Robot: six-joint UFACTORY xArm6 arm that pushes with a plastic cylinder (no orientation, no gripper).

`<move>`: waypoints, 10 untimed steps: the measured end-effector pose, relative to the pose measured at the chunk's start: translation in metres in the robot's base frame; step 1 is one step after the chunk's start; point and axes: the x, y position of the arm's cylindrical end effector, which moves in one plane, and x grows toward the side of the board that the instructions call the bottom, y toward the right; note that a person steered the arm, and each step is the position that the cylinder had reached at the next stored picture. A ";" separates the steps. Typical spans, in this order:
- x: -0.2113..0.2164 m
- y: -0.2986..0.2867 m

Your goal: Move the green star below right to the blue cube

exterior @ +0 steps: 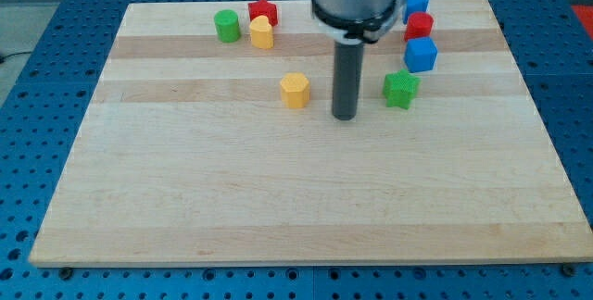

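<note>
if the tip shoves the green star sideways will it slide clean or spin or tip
The green star looks squat and sits flat on the wooden board, so it will probably slide, not tip. Its pointed outline means an off-centre push would likely spin it. It lies close below the blue cube, so it may knock that. My tip stands apart, to its left.
</note>
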 end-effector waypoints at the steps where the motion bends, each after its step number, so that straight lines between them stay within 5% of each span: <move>1: -0.018 0.011; 8: -0.026 0.088; 10: -0.005 -0.009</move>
